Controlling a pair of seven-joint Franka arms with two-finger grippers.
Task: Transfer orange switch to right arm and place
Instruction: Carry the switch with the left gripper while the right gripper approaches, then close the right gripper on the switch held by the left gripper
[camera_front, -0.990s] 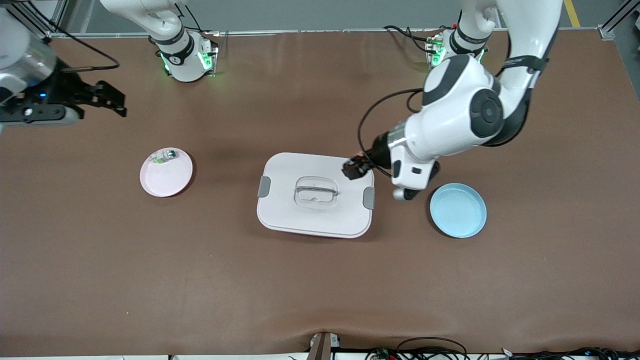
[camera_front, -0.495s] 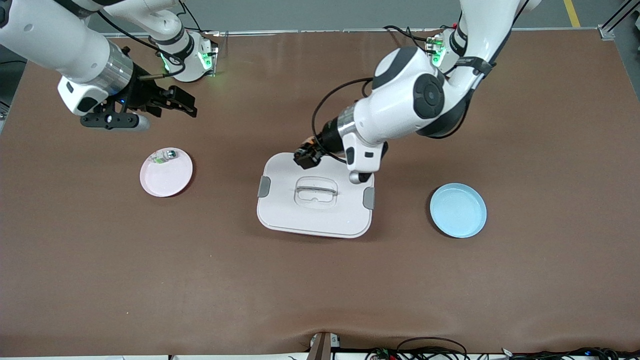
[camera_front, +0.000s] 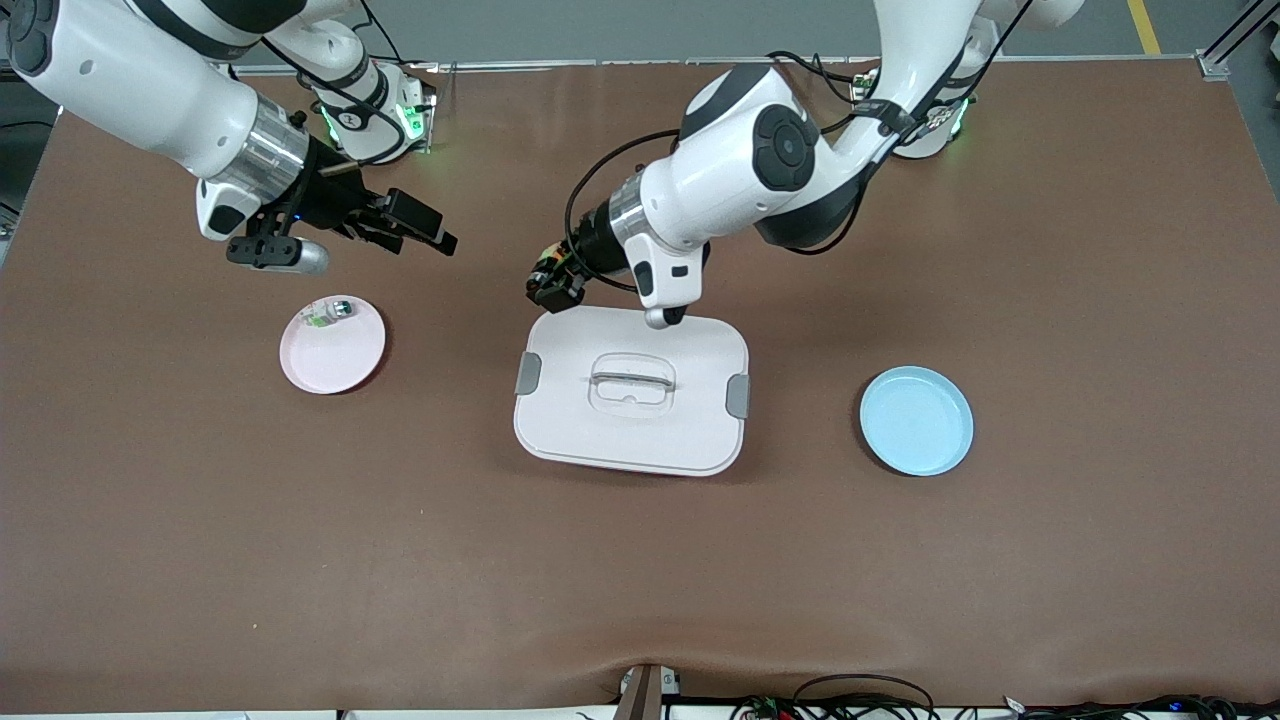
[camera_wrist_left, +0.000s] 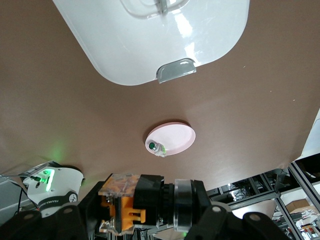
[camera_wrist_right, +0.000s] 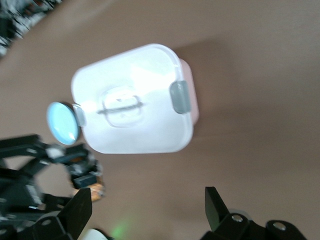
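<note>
While the left gripper (camera_front: 553, 285) hangs over the counter (camera_front: 640, 560) beside the white lidded box (camera_front: 632, 400), its jaws pinch the orange switch (camera_wrist_left: 131, 207). The right gripper (camera_front: 425, 232) is over bare counter near the pink plate (camera_front: 340, 362), jaws spread wide. A clear-and-green piece (camera_front: 328, 313) lies on that plate. The blue plate (camera_front: 916, 421) sits toward the left arm's end.

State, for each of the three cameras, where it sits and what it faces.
Front view: high across the table, facing both arms, the left gripper holding the orange switch, the right gripper open.
Left wrist view: looks down at the white lidded box and pink plate.
Right wrist view: looks at the same box.
</note>
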